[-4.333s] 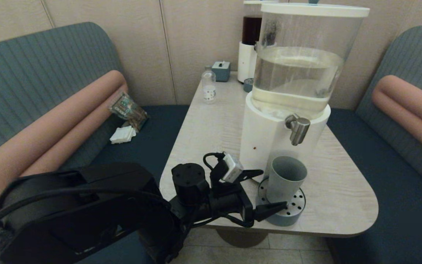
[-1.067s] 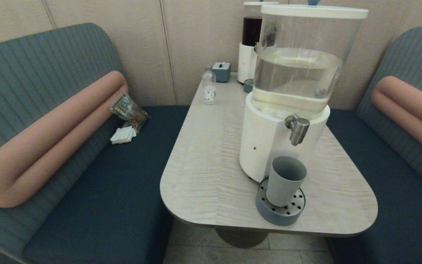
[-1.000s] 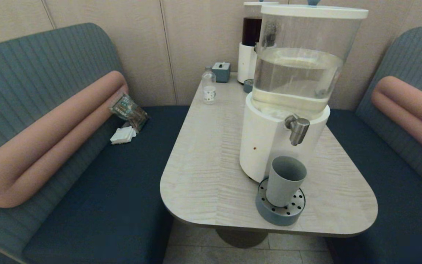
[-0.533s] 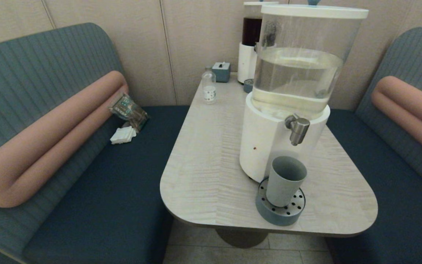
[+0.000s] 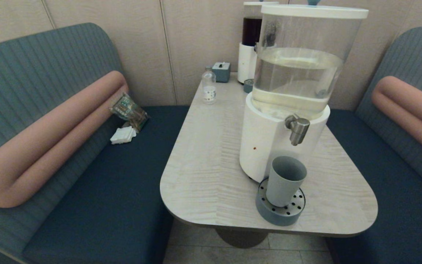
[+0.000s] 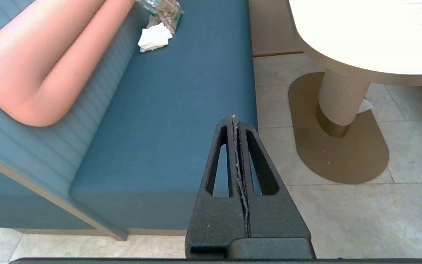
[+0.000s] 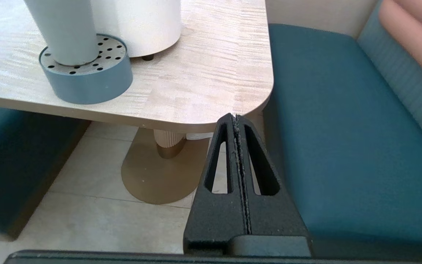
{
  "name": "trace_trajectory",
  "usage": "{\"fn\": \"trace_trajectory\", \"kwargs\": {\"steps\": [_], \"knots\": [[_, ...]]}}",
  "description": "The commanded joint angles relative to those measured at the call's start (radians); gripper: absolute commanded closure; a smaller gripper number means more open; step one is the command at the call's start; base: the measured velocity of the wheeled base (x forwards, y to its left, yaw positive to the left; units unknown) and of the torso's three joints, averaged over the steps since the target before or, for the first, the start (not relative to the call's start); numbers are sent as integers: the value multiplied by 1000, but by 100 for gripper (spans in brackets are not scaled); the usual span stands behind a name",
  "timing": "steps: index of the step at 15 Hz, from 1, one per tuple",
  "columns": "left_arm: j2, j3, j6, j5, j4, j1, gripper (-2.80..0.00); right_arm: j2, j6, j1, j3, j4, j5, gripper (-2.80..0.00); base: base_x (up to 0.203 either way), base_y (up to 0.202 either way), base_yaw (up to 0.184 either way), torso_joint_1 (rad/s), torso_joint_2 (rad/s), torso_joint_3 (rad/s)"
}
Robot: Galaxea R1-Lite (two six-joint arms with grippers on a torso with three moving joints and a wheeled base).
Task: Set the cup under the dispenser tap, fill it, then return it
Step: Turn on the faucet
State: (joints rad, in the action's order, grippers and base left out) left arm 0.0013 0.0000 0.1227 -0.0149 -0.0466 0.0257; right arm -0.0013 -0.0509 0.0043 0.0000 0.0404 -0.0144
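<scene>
The grey-blue cup (image 5: 285,180) stands upright on the round drip tray (image 5: 274,215), right below the steel dispenser tap (image 5: 298,128) of the big clear-tank dispenser (image 5: 295,73). No gripper touches it. The cup's lower wall (image 7: 62,31) and the tray (image 7: 86,79) also show in the right wrist view. My left gripper (image 6: 234,119) is shut and empty, held at about table height or above, in front of the left bench's near end. My right gripper (image 7: 235,116) is shut and empty, below the table's front right corner. Neither arm shows in the head view.
A narrower dispenser with dark liquid (image 5: 250,40), a small clear bottle (image 5: 208,88) and a small blue box (image 5: 221,71) stand at the table's far end. Benches flank the table (image 5: 203,154); a packet (image 5: 128,110) and white napkins (image 5: 123,135) lie on the left seat. The table's pedestal (image 6: 341,99) rises from the floor.
About four seconds ago my left arm reached to the cup on the tray; it has since pulled back out of the head view. Nothing has moved over the last second.
</scene>
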Motion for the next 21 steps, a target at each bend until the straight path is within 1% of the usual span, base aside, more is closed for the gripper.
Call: {"fn": "trace_trajectory", "kwargs": {"steps": [1, 5, 8, 9, 10, 11, 12, 13, 14, 15, 17, 18, 19, 20, 21], "knots": [[2, 0, 0, 0, -2, 0, 0, 0, -44, 0, 15, 5, 12, 0, 0, 0, 0, 0, 0, 0], [2, 0, 0, 0, -2, 0, 0, 0, -24, -3, -12, -71, 5, 0, 0, 0, 0, 0, 0, 0], [2, 0, 0, 0, -2, 0, 0, 0, -25, -3, -22, -79, 5, 0, 0, 0, 0, 0, 0, 0], [2, 0, 0, 0, -2, 0, 0, 0, -26, -3, -36, -82, 5, 0, 0, 0, 0, 0, 0, 0], [2, 0, 1, 0, -2, 0, 0, 17, -21, -2, -81, -92, 6, 0, 0, 0, 0, 0, 0, 0], [2, 0, 0, 0, -2, 0, 0, 47, 2, -2, -167, -119, 8, 0, 0, 0, 0, 0, 0, 0], [2, 0, 0, 0, -2, 0, 0, 93, 36, -1, -299, -158, 11, 0, 0, 0, 0, 0, 0, 0], [2, 0, 0, 0, -2, 0, 0, 161, 64, 2, -464, -197, 14, 0, 0, 0, 0, 0, 0, 0], [2, 0, 0, 0, -2, 0, 0, 256, 86, 4, -628, -230, 17, 0, 0, 0, 0, 0, 0, 0], [2, 0, 0, 0, -2, 0, 0, 396, 107, 6, -783, -261, 20, 0, 0, 0, 0, 0, 0, 0], [2, 0, 0, 0, -2, 0, 0, 672, 142, 11, -1056, -333, 26, 0, 0, 0, 0, 0, 0, 0], [2, 0, 0, 0, -2, 0, 0, 800, 159, 24, -1212, -405, 39, 0, 0, 0, 0, 0, 0, 0], [2, 0, 0, 0, -2, 0, 0, 920, 176, 42, -1354, -507, 63, 0, 0, 0, 0, 0, 0, 0], [2, 0, 0, 0, -2, 0, 0, 1011, 194, 58, -1446, -599, 92, 0, 0, 0, 0, 0, 0, 0], [2, 0, 0, 0, -2, 0, 0, 1093, 214, 76, -1508, -678, 137, 0, 0, 0, 0, 0, 0, 0]]}}
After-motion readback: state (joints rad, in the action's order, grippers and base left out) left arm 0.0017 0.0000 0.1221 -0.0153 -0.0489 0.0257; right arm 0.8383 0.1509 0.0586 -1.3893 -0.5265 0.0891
